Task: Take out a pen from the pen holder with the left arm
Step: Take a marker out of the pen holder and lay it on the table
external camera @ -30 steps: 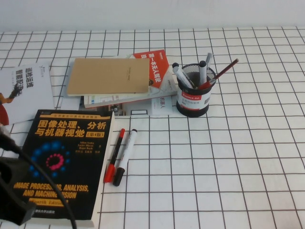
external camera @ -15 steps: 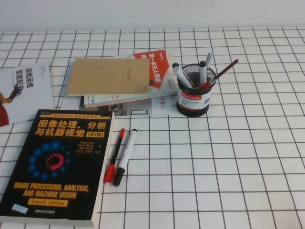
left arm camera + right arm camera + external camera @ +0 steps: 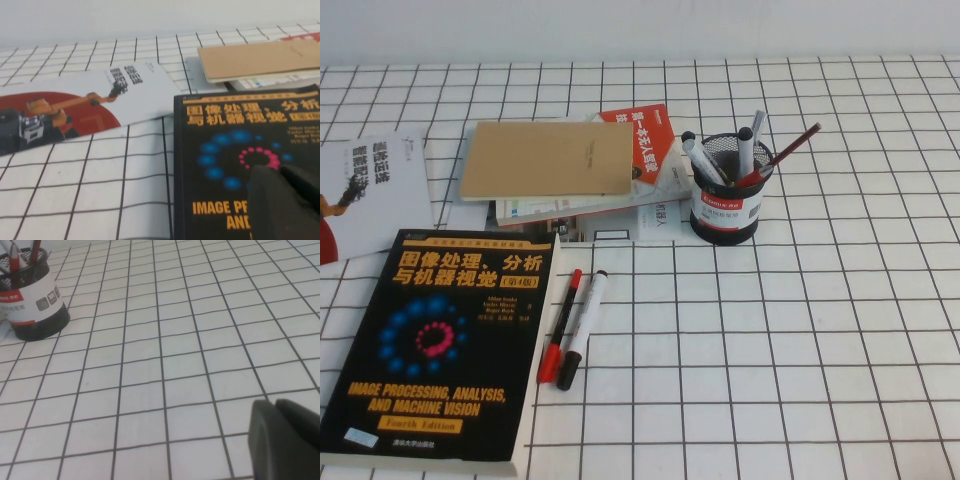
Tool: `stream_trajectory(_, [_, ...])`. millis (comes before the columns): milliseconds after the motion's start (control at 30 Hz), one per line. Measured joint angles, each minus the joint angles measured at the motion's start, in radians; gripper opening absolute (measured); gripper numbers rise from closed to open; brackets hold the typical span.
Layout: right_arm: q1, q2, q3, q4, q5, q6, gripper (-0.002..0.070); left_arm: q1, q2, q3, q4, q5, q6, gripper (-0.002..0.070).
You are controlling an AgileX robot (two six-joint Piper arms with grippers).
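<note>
The black mesh pen holder [image 3: 725, 205] stands at the back right of the table with several pens [image 3: 745, 150] upright in it; in the right wrist view the pen holder [image 3: 35, 305] sits far from that arm. A red pen [image 3: 560, 325] and a black-capped marker [image 3: 582, 328] lie side by side on the table beside the black book [image 3: 440, 350]. Neither arm shows in the high view. My left gripper [image 3: 278, 171] hovers shut and empty over the black book [image 3: 225, 130]. My right gripper [image 3: 275, 404] is shut and empty over bare grid cloth.
A stack with a tan notebook [image 3: 548, 160] and a red book [image 3: 650, 135] lies left of the holder. A white leaflet [image 3: 370, 190] lies at the far left. The grid tablecloth [image 3: 800, 350] covers the right and front.
The left arm, seen one second ago at the high view's lower left over the black book, has drawn back out of that view. Pens and holder have not moved.
</note>
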Motion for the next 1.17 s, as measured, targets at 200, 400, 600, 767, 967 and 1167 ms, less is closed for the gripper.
stream_trajectory(200, [0.0, -0.002, 0.0, 0.0, 0.0, 0.0, -0.0016, 0.01, -0.002, 0.0, -0.037, 0.125, 0.017, 0.0001])
stream_trajectory(400, [0.0, -0.003, 0.0, 0.0, 0.0, 0.0, -0.0016, 0.051, -0.002, 0.0, -0.051, 0.146, 0.017, 0.0001])
stream_trajectory(600, [0.0, -0.003, 0.0, 0.0, 0.0, 0.0, -0.0016, 0.058, -0.002, 0.0, -0.051, 0.149, 0.017, 0.0001])
stream_trajectory(767, [0.0, -0.003, 0.0, 0.0, 0.0, 0.0, -0.0016, 0.058, -0.002, 0.0, -0.051, 0.151, 0.017, 0.0001])
stream_trajectory(967, [0.0, -0.003, 0.0, 0.0, 0.0, 0.0, -0.0017, 0.058, -0.002, 0.0, -0.051, 0.151, 0.017, 0.0001])
stream_trajectory(1167, [0.0, -0.003, 0.0, 0.0, 0.0, 0.0, -0.0017, 0.058, -0.002, 0.0, -0.051, 0.151, 0.017, 0.0001])
